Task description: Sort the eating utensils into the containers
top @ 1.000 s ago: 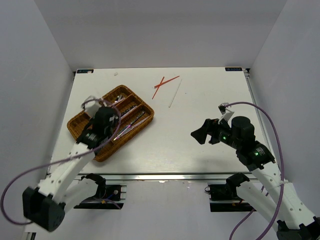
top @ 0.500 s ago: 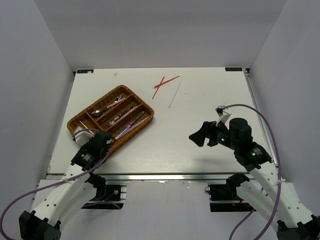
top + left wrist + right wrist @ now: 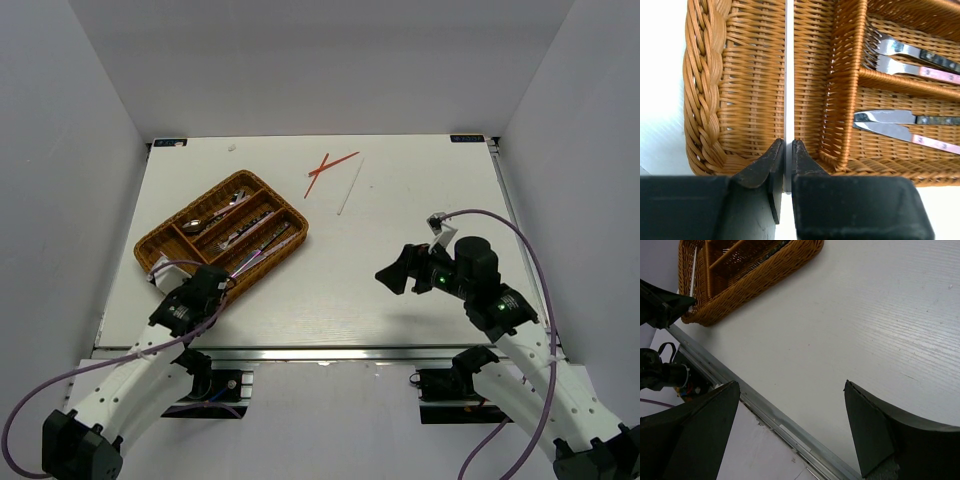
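white table (image 3: 420, 210), pale walls (image 3: 320, 70), metal rail (image 3: 330, 351)

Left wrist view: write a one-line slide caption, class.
Left claw pinches a white chopstick along the outer compartment of the wicker tray, beside forks and knives.

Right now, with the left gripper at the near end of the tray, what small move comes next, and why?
Probably open the left gripper slightly to release the silver-white chopstick. Its fingers pinch the stick's near end, and the stick runs lengthwise over the tray's outer compartment, clear of the divider, so it should drop in there.
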{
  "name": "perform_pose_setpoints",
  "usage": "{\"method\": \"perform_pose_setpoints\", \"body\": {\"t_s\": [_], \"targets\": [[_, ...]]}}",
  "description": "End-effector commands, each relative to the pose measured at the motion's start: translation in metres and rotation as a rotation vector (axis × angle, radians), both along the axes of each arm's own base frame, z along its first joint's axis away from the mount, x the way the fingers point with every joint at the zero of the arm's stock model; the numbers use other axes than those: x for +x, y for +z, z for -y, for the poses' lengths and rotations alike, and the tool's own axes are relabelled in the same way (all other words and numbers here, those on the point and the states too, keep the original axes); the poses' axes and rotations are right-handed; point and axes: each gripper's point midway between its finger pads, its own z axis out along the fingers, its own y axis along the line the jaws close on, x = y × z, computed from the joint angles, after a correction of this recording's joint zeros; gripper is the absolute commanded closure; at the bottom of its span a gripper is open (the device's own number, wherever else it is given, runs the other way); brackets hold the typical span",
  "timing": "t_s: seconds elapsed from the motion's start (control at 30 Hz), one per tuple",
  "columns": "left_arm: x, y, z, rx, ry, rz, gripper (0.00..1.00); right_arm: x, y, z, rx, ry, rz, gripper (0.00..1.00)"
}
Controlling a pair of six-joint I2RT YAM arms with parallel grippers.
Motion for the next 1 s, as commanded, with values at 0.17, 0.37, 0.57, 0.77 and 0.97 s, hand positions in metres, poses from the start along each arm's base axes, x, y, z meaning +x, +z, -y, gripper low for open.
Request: {"method": "perform_pose_setpoints", "body": {"t_s": [0.17,0.37,0.57,0.77,0.97], "targets": [[0.008,0.016,-0.012,0.080,0.030,0.033,0.45,0.005,0.001,-0.009,0.041,0.024,0.014,0.11],[0.017,0.051,-0.012,0.102,0.011,0.094,0.29,0.013,-0.002,-0.013,0.055,0.010,0.001,0.11],[0.039,0.092,0.009,0.132,-0.173,0.162,0.05,0.038,-0.018,-0.015,0.035,-0.077,-0.062,0.11],[0.068,0.108,0.049,0.184,-0.448,0.059,0.02,0.101,-0.038,0.001,-0.108,-0.342,-0.118,0.11],[0.139,0.142,0.146,0.117,-0.836,0.131,0.02,0.112,-0.010,0.026,-0.113,-0.486,-0.025,0.11]]}}
